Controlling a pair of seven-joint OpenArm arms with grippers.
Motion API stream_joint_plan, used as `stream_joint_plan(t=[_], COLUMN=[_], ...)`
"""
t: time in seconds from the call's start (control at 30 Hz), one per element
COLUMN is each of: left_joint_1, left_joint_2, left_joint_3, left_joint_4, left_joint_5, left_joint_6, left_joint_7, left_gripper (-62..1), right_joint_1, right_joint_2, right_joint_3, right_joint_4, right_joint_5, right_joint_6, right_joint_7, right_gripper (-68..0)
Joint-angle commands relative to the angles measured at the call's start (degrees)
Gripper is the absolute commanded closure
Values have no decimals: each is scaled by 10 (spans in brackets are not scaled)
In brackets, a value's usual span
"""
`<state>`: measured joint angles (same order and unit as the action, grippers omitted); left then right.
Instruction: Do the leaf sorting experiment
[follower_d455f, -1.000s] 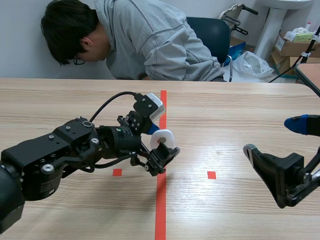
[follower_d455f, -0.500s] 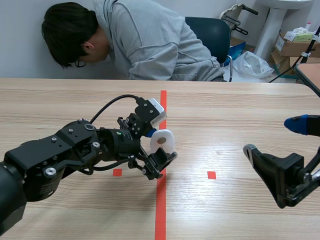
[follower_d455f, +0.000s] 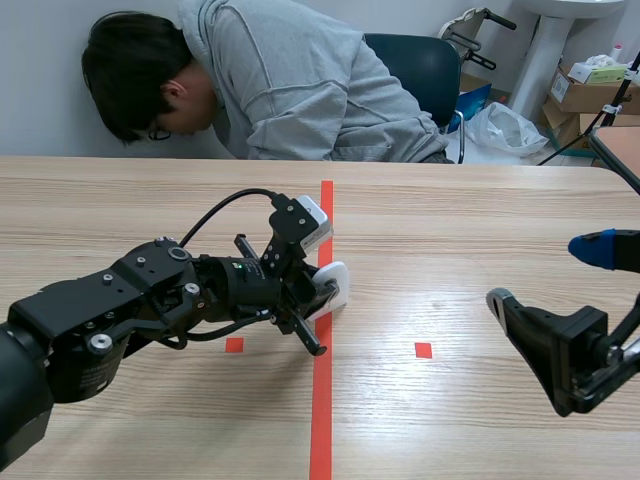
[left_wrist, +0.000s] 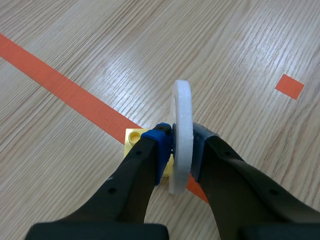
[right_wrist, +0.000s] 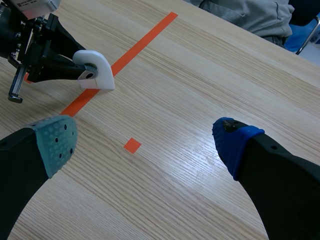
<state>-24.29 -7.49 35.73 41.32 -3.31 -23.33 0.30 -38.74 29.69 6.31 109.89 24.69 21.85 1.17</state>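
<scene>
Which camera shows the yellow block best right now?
Left wrist view: the yellow block shows under the jaws of the left gripper, beside the white piece they clamp. Scene and right wrist views show none of it.

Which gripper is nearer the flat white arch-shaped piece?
Left. The left gripper is shut on the white piece, held on edge; the right gripper is open, well off to its side.

White piece (left_wrist: 181, 135), yellow brick (left_wrist: 133, 136), blue-padded black left pincer (left_wrist: 180, 142), pale wood-grain table (left_wrist: 240, 45) (orange-red tape marks (left_wrist: 60, 85)).
</scene>
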Motion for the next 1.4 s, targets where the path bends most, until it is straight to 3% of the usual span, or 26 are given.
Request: stream_joint_plan(t=[0.0, 0.23, 0.37, 0.63, 0.77, 0.87, 1.1, 1.27, 1.37], left_joint_1=[-8, -8, -7, 7, 4, -3, -56, -106, -129], left_joint_2=[2, 3, -3, -24, -47, -73, -113, -112, -108], left_joint_3=[-4, -4, -26, -185, -271, -299, -307, -307, -306], left_joint_4=[7, 7, 23, 56, 54, 40, -62, -139, -181], left_joint_5=[-15, -47, -46, -115, -122, -122, -121, -115, -90], left_joint_6=[0, 0, 0, 0, 26, 60, 135, 155, 167], left_joint_7=[-9, -9, 6, 84, 87, 78, 28, 16, 9], left_gripper=[-53, -53, -53, -53, -53, -53, -53, -53, -53], right_joint_1=[7, 7, 7, 7, 7, 7, 9, 10, 10], right_joint_2=[3, 3, 3, 3, 3, 3, 1, 1, 1], right_joint_3=[5, 5, 5, 5, 5, 5, 5, 5, 5], right_joint_4=[3, 3, 3, 3, 3, 3, 3, 3, 3], right_joint_5=[5, 5, 5, 5, 5, 5, 5, 5, 5], right_joint_6=[0, 0, 0, 0, 0, 0, 0, 0, 0], right_joint_7=[9, 9, 9, 9, 9, 9, 9, 9, 9], right_gripper=[-551, -551, -551, -551, -551, -551, -551, -551, -551])
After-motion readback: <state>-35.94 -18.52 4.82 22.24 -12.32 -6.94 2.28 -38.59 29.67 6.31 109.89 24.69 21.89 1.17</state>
